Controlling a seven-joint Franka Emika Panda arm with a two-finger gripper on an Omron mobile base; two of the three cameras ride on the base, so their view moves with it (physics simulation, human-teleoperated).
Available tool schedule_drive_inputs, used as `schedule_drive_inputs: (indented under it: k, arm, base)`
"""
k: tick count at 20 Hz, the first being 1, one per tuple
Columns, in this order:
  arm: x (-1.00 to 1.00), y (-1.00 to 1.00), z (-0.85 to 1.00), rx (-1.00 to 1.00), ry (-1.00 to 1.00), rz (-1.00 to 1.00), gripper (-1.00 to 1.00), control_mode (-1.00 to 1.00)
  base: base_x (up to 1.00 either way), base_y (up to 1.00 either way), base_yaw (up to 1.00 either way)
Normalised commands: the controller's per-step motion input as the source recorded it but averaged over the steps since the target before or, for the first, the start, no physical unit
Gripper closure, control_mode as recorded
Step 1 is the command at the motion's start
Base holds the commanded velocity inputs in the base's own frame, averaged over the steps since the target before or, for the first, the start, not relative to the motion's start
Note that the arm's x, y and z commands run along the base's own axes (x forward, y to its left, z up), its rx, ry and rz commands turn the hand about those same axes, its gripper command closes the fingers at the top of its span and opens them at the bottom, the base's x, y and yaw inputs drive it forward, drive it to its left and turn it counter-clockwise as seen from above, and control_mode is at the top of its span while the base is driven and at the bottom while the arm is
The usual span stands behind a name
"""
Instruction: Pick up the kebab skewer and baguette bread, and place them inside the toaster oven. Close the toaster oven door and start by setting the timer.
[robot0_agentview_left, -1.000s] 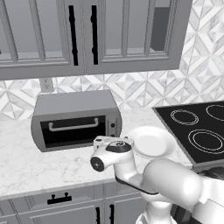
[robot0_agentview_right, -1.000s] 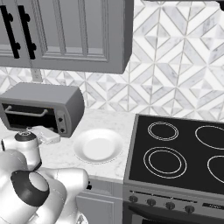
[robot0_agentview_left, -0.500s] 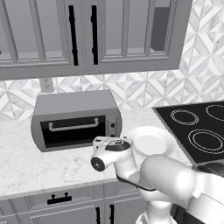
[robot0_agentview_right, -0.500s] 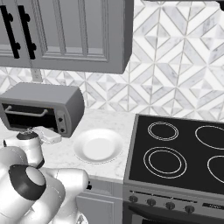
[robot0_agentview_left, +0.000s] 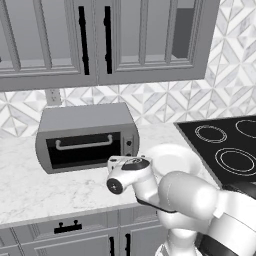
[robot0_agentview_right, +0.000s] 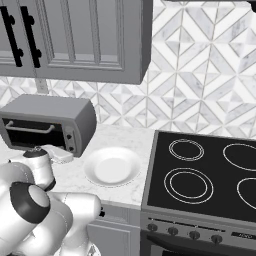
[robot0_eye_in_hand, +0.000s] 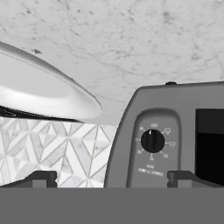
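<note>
Grey toaster oven (robot0_eye_in_hand: 175, 131) faces the wide-open, empty pincer (robot0_eye_in_hand: 111, 178), just ahead.

Both base views look forward and down, from left and right, sharing the toaster oven (robot0_agentview_left: 87, 137) and plate (robot0_agentview_right: 112, 166) — the inverted hand view sits close to the oven's dial (robot0_eye_in_hand: 152, 141).

light: even, bright, rendered | shadows: soft, faint | glare: none | blur: none, all sharp
</note>
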Motion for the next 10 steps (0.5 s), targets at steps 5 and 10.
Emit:
schedule_drive_inputs:
  k: [5,10]
  arm:
    - [0.07,-0.14,-0.11,0.00,-0.02,0.06,-1.00,-1.00]
    - [0.00,-0.03,-0.13,0.00,-0.04,0.05,-1.00,-1.00]
  base:
    - [0.00,0.00,0.00]
    - [0.00,0.00,0.00]
